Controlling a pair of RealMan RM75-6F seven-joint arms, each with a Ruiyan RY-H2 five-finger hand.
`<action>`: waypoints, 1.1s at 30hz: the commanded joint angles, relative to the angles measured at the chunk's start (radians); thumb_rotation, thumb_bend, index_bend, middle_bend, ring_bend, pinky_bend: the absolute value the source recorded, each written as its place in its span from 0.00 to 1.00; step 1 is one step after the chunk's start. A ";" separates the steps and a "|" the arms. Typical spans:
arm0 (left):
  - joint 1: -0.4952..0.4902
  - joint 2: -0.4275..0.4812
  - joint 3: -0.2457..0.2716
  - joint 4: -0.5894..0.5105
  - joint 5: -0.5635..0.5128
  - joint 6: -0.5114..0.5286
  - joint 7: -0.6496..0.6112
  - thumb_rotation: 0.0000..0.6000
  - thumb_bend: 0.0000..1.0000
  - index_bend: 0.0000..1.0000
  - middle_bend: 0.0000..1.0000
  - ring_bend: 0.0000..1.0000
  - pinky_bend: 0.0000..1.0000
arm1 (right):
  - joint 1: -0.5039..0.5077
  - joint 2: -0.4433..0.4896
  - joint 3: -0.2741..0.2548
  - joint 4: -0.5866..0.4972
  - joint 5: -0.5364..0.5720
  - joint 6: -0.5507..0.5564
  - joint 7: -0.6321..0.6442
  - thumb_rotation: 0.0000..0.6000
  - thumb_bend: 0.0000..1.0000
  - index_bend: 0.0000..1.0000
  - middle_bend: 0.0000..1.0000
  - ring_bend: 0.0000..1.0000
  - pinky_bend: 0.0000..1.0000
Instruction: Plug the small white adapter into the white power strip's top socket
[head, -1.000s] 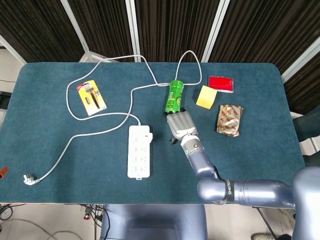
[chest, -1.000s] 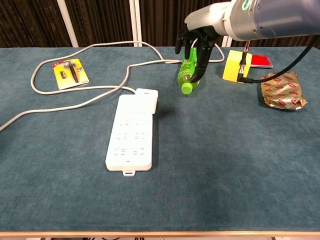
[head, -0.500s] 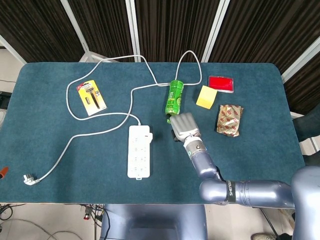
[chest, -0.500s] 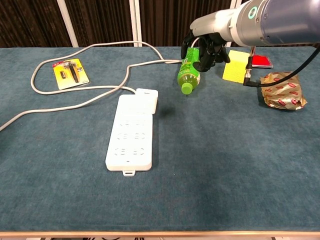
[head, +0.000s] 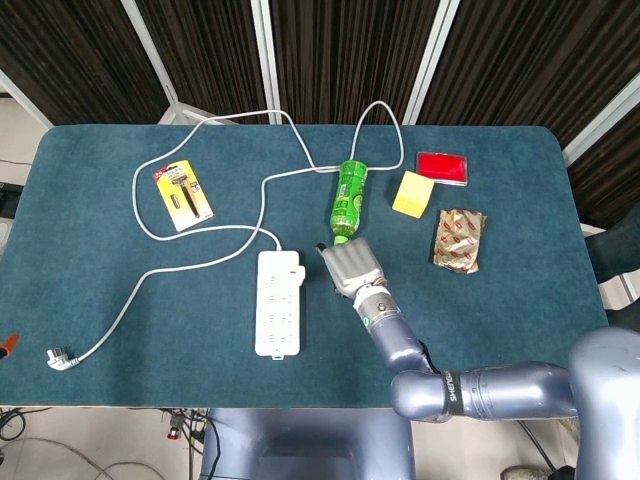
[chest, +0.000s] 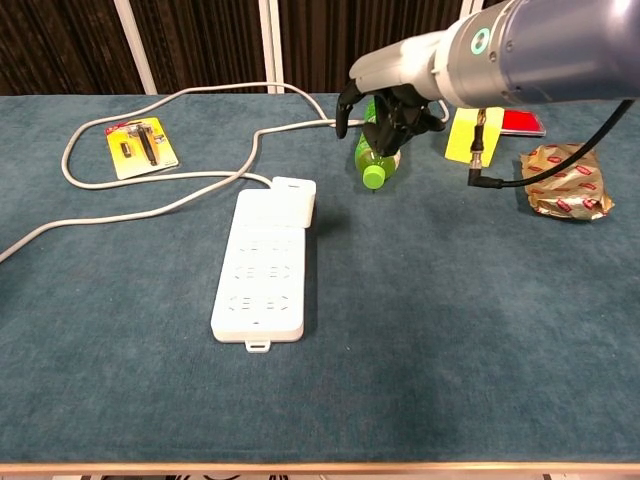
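While your right hand (chest: 392, 112) is swinging back left from the green bottle (head: 349, 196) toward the power strip (chest: 262, 263), it is carrying nothing, fingers curled loosely downward. The small white adapter (chest: 294, 193) is sitting at the strip's top end, apparently already seated. The chest view is showing this height gap; the head view is flattening it.
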 joint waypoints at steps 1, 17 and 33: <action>0.000 0.000 -0.001 0.000 0.000 0.001 0.000 1.00 0.10 0.20 0.00 0.00 0.00 | 0.018 -0.017 0.002 0.011 0.018 -0.001 -0.009 1.00 0.85 0.24 0.90 0.84 0.80; -0.001 0.003 -0.003 0.003 -0.006 -0.003 -0.010 1.00 0.10 0.20 0.00 0.00 0.00 | 0.078 -0.094 0.011 0.046 0.060 -0.007 -0.013 1.00 0.85 0.24 0.90 0.84 0.80; 0.000 0.005 -0.005 0.004 -0.010 -0.003 -0.013 1.00 0.10 0.20 0.00 0.00 0.00 | 0.110 -0.159 0.011 0.113 0.077 -0.003 -0.015 1.00 0.85 0.24 0.90 0.84 0.80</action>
